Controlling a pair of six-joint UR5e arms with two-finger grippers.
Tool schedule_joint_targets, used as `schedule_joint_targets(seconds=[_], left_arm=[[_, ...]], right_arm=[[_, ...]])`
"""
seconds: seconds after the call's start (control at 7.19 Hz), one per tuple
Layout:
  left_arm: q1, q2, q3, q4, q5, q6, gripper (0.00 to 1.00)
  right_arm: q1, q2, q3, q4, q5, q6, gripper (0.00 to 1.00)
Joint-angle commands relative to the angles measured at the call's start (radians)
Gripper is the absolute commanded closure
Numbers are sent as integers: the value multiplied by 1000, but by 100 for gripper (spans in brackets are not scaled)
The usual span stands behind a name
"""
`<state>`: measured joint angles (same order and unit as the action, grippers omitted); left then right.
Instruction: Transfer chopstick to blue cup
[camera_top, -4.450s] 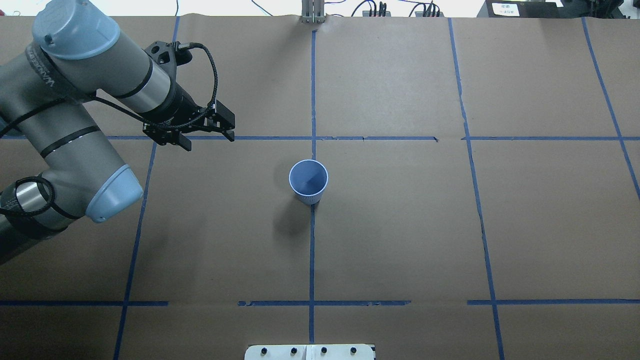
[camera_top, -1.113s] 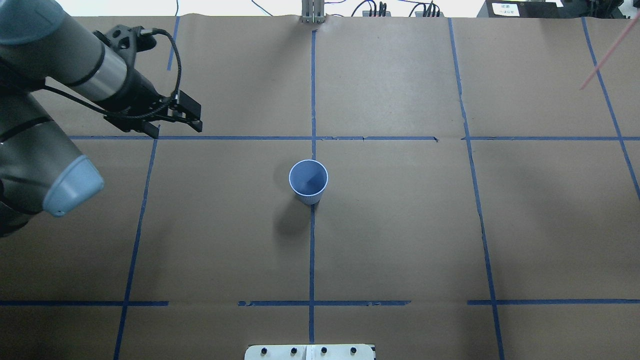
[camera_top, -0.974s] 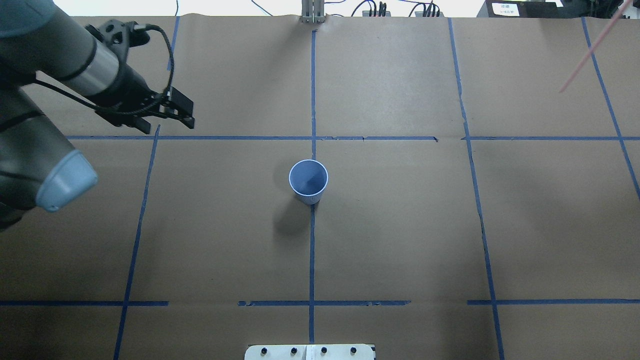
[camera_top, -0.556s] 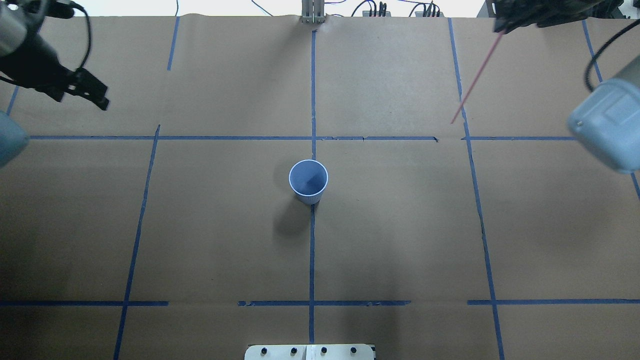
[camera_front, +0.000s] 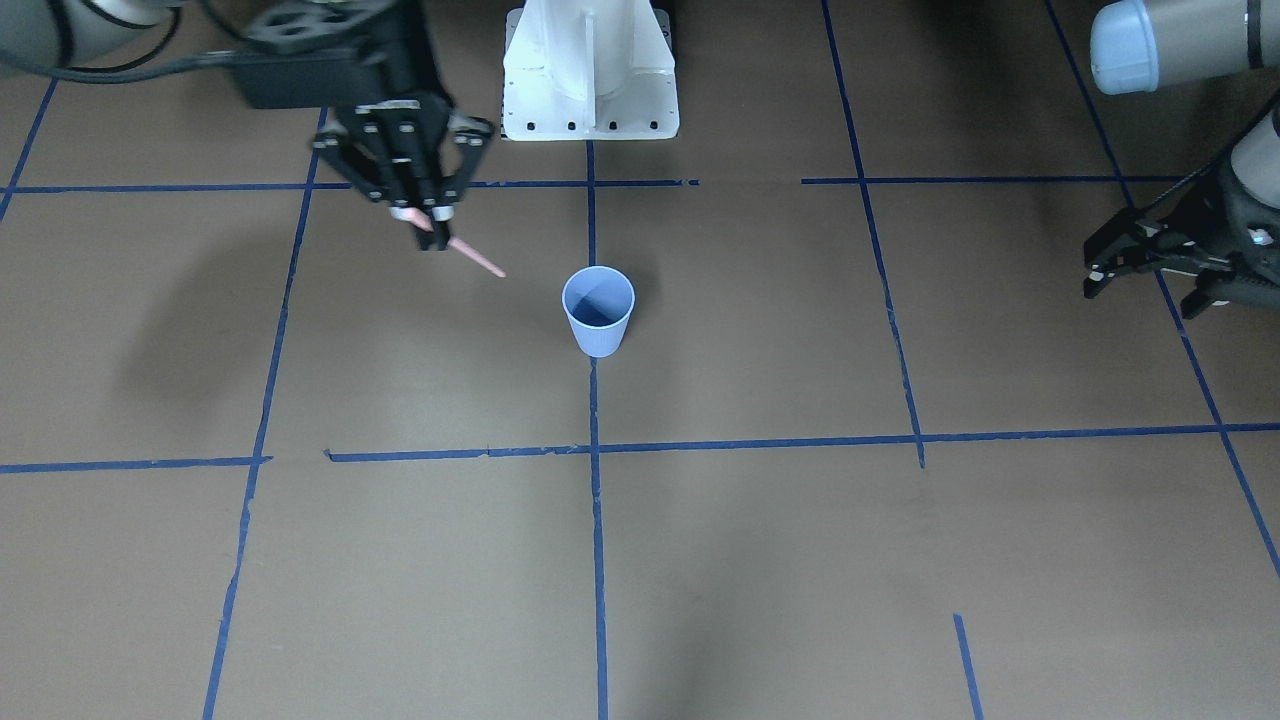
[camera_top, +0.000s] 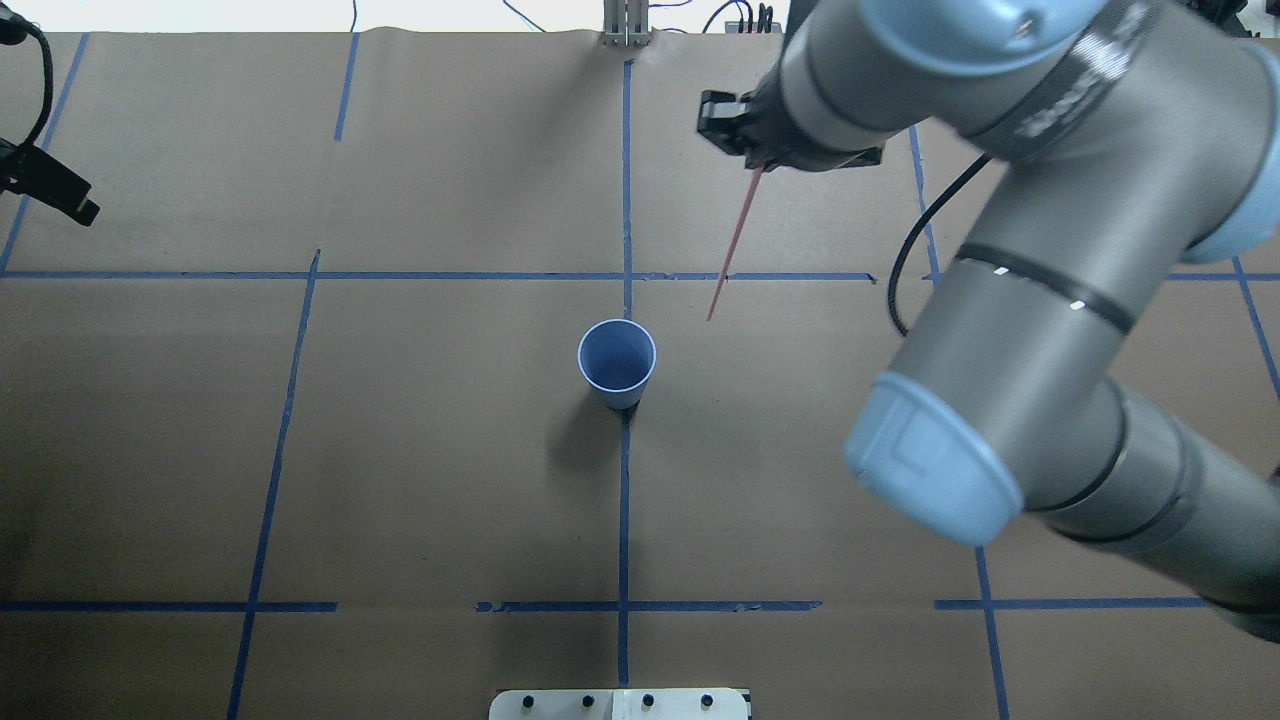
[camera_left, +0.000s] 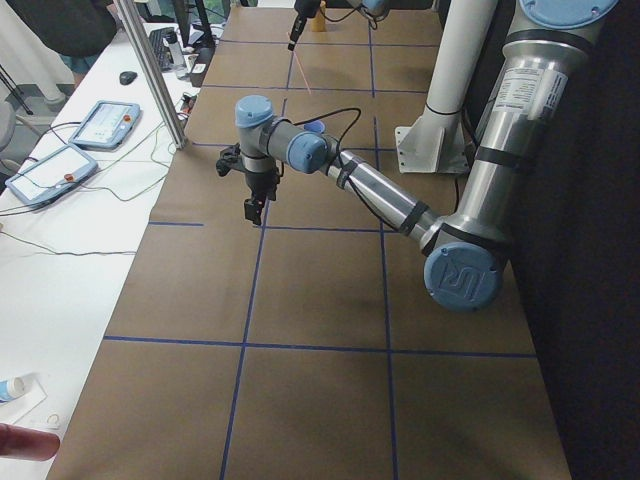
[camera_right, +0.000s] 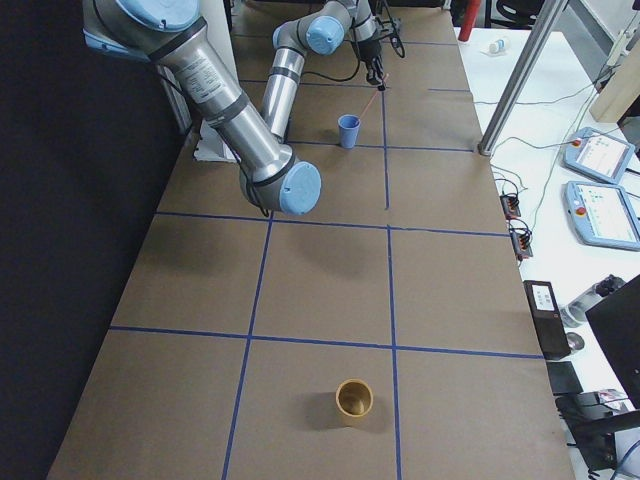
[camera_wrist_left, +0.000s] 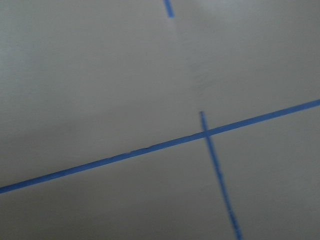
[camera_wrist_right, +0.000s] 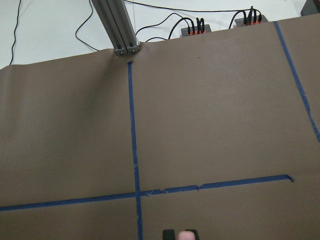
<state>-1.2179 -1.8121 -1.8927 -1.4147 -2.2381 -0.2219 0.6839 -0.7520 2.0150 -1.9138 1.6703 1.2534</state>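
The blue cup (camera_top: 617, 357) stands upright in the middle of the table and also shows in the front view (camera_front: 598, 308) and the right view (camera_right: 348, 130). My right gripper (camera_front: 430, 228) is shut on a thin pink chopstick (camera_top: 733, 245) and holds it in the air. The stick's lower tip (camera_front: 497, 271) hangs a little to the robot's right of the cup, beyond it and clear of the rim. In the right wrist view only a pink end (camera_wrist_right: 187, 235) shows between the fingertips. My left gripper (camera_front: 1140, 295) is open and empty, far off at the table's left side.
Brown paper with blue tape lines (camera_top: 624, 500) covers the table. The robot's white base (camera_front: 590, 70) is at the near edge. A gold-brown cup (camera_right: 353, 400) stands far off at the robot's right end. My right arm (camera_top: 1030, 330) reaches over the right half.
My right arm has swung in from the far right with the chopstick, whose tip now hangs close to the cup. My left arm has drawn back to the left edge, still open.
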Motion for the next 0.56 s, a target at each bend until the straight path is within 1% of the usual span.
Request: schedule_joint_targets(seconds=[0.0, 0.28, 0.42], left_arm=[[-37, 7, 9, 3, 0, 56, 0], [-46, 22, 6, 0, -5, 65, 0], [-46, 22, 7, 0, -3, 67, 0]], right_arm=[[-105, 89, -106, -1, -105, 38, 100], [-121, 160, -230, 4, -130, 40, 100], [-132, 158, -234, 4, -132, 38, 100]])
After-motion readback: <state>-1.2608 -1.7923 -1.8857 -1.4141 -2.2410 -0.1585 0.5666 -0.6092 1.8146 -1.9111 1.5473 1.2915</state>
